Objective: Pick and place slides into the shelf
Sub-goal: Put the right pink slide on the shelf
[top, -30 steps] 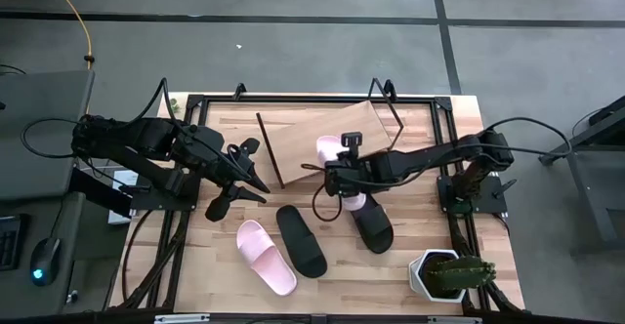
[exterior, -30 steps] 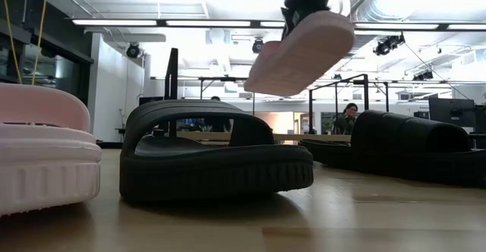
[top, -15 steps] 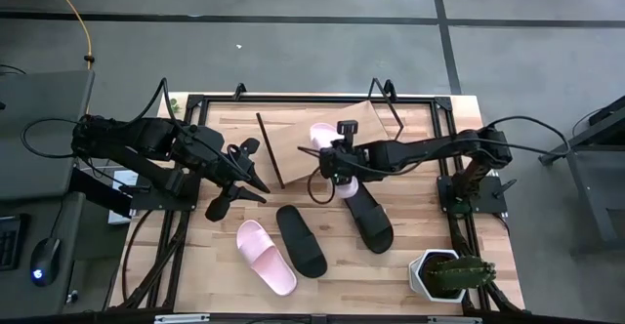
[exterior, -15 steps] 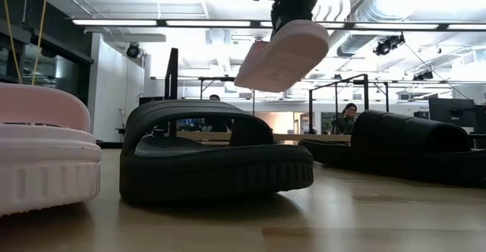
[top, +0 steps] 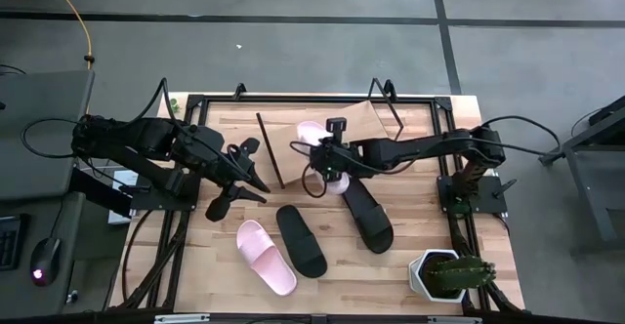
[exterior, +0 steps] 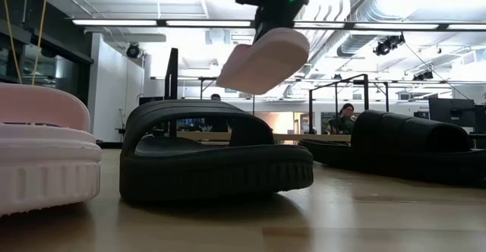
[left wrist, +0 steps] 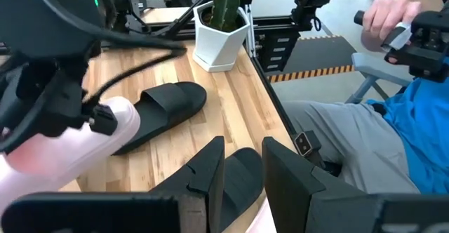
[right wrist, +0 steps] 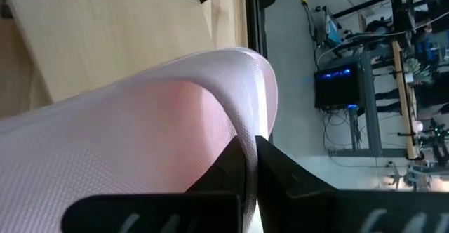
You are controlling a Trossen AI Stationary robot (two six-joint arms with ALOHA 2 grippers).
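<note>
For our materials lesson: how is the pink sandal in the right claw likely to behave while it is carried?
The pink sandal probably bends easily: the right claw pinches only its thin strap, which folds between the fingers. It seems light, hanging tilted from that small grip. It may swing or slip, since nothing supports the sole.

One camera looks straight down on my table (top: 430, 265); another sits level on it; both share the raised pink slide (exterior: 262, 58).
</note>
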